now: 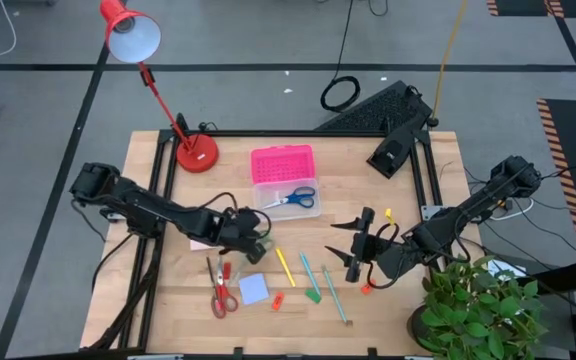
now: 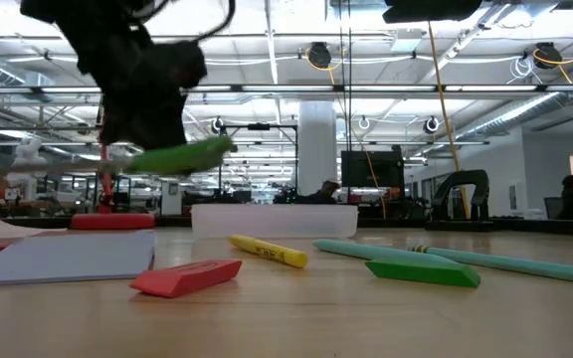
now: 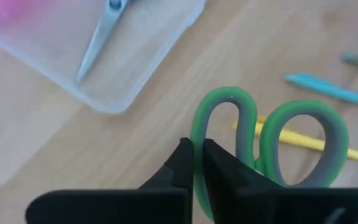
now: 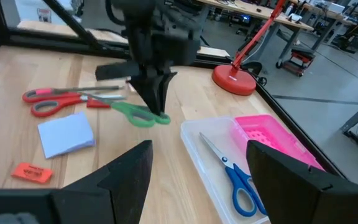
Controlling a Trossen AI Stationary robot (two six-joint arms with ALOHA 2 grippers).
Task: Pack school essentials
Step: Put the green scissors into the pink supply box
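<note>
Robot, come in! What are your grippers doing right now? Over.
Left gripper shut on green scissors, lifted near clear box. Right gripper open, waiting. Blue scissors already boxed. Nothing blocking.

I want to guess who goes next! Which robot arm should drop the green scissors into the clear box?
Probably the right, after the left hands them over. The left gripper is shut on the green scissors, lifted off the table near the clear box. The right gripper is open and empty.

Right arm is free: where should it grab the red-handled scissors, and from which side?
Grip the red-handled scissors across the narrow shank just above the loops, coming straight down from above. They lie flat, with the blue note pad close on one side, so the right gripper likely gets its best purchase there.
</note>
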